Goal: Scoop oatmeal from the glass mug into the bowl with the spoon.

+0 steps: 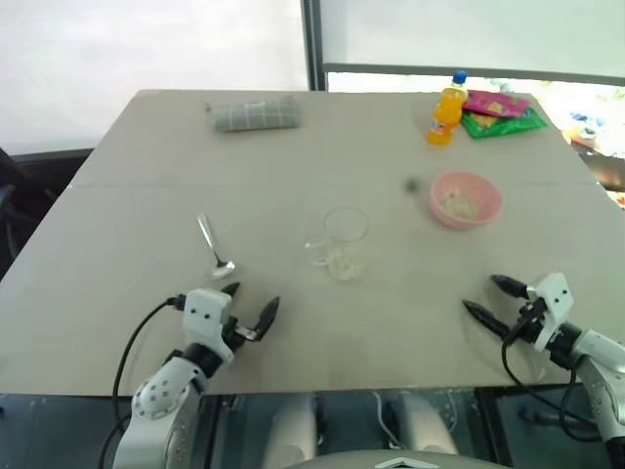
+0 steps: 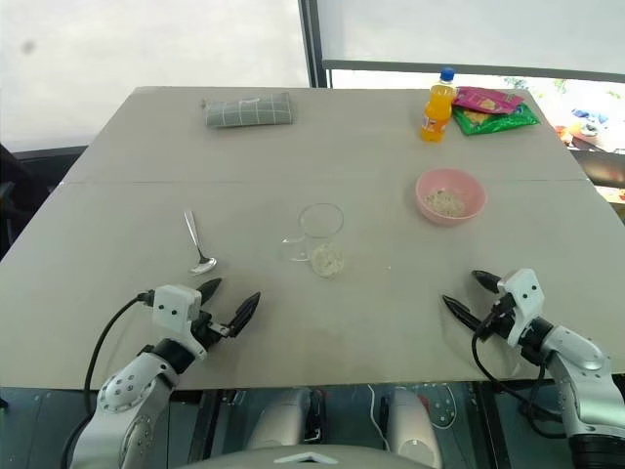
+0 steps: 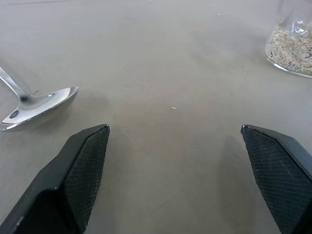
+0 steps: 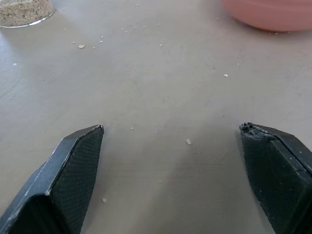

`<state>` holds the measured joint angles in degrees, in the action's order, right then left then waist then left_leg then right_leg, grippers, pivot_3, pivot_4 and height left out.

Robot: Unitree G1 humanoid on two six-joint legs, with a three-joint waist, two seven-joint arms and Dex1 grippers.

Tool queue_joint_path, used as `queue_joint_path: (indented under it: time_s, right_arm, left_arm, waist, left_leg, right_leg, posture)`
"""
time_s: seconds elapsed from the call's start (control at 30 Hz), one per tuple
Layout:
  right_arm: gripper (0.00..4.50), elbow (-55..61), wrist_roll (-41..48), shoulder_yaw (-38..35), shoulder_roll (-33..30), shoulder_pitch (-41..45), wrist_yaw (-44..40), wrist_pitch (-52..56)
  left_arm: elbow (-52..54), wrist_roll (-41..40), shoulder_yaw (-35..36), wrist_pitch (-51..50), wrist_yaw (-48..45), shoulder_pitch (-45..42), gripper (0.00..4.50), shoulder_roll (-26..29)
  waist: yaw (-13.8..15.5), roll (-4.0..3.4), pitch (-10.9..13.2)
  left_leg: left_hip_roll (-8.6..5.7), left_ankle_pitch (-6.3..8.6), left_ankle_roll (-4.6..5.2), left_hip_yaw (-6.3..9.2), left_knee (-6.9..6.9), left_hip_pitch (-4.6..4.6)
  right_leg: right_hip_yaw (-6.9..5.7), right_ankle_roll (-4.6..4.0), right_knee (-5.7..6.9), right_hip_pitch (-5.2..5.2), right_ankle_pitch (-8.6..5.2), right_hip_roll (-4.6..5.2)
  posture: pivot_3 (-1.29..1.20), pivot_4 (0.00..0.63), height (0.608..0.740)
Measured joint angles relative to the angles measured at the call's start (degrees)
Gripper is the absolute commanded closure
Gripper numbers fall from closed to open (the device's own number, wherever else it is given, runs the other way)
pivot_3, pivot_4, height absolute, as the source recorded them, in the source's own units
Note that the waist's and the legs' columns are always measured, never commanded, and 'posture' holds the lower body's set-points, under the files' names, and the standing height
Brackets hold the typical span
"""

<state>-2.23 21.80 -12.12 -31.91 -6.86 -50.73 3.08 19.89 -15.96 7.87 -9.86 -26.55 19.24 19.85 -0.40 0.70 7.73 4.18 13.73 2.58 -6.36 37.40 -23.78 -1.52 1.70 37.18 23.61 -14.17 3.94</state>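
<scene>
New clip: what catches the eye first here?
The glass mug stands mid-table with oatmeal in its bottom. The spoon lies to its left, just beyond the open left gripper; the pink bowl sits beyond the open right gripper.

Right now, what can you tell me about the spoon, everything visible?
The spoon is slim, shiny silver metal with a long thin handle and a small oval bowl. It lies flat on the grey table, bowl nearest the robot, handle pointing away. Nothing holds or touches it; the open left end effector sits just short of its bowl. It looks free of oatmeal.
</scene>
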Motion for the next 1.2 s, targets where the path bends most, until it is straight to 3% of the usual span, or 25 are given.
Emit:
queue_joint_path:
  time_s: [1.07,1.2]
  right_arm:
    - [0.0,-0.8,-0.2,0.0,0.0,0.4,-0.1,-0.8]
    - [0.0,2.2,1.2,0.3,-1.7,-0.6,-1.7,2.3]
  left_arm:
    - [-0.3,0.0,-0.1,0.0,-0.4,-0.3,0.04,-0.1]
    - [4.1,-0.5,-0.5,-3.7,0.4,0.8,0.04,0.1]
  waist:
    - [0.1,0.0,0.0]
    - [0.1,0.0,0.0]
  left_leg:
    - [-0.01,0.0,0.0,0.01,0.0,0.0]
    - [-0.01,0.0,0.01,0.01,-0.04,-0.04]
  right_leg:
    - [-0.01,0.0,0.0,-0.01,0.0,0.0]
    - [-0.01,0.0,-0.06,0.0,0.0,0.01]
  posture:
    - [0.0,0.15,0.74]
    - [0.0,0.15,0.74]
